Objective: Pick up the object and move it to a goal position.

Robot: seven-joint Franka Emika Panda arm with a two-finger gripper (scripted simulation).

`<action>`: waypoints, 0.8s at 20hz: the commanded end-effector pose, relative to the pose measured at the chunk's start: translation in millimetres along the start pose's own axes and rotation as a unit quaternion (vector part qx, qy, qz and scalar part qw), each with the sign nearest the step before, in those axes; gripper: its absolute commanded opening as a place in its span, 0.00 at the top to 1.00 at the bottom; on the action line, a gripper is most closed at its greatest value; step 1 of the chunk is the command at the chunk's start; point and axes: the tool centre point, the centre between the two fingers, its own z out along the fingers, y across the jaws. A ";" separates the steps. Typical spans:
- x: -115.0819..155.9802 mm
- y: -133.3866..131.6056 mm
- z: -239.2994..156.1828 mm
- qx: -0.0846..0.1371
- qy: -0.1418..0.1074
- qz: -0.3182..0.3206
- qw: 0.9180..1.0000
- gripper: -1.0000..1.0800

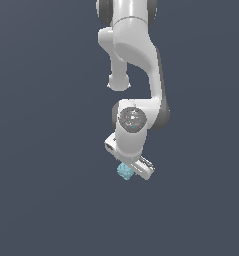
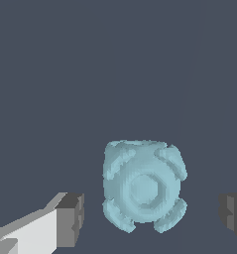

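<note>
2 claw fingers (image 2: 70, 218) flank the object (image 2: 144, 186), untouching.

The exterior view looks down over the arm; the wrist view, close in, shares the object (image 1: 124, 171) (image 2: 143, 185).

You see flat, even simulator lighting in both views, with a uniform dim slate-blue background and no cast shadows on it. In the exterior view the white arm (image 1: 133, 65) is brightly lit, shading to soft grey along its edges, without harsh glare. Its outlines look soft and slightly blocky from low resolution. In the wrist view the pale cyan object (image 2: 143, 186) shows gentle shading between its bumps, and edges appear jagged and pixelated.
</note>
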 end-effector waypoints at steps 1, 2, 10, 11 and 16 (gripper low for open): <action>-0.3 0.3 7.4 0.000 0.000 0.000 1.000 0.04; -0.4 0.4 12.0 0.000 0.000 0.001 1.000 0.04; -0.8 0.8 47.6 0.000 0.000 0.002 1.000 0.04; -0.6 0.6 48.4 0.000 0.000 0.002 1.000 0.04; 0.2 0.0 47.3 0.000 0.000 0.002 1.000 1.00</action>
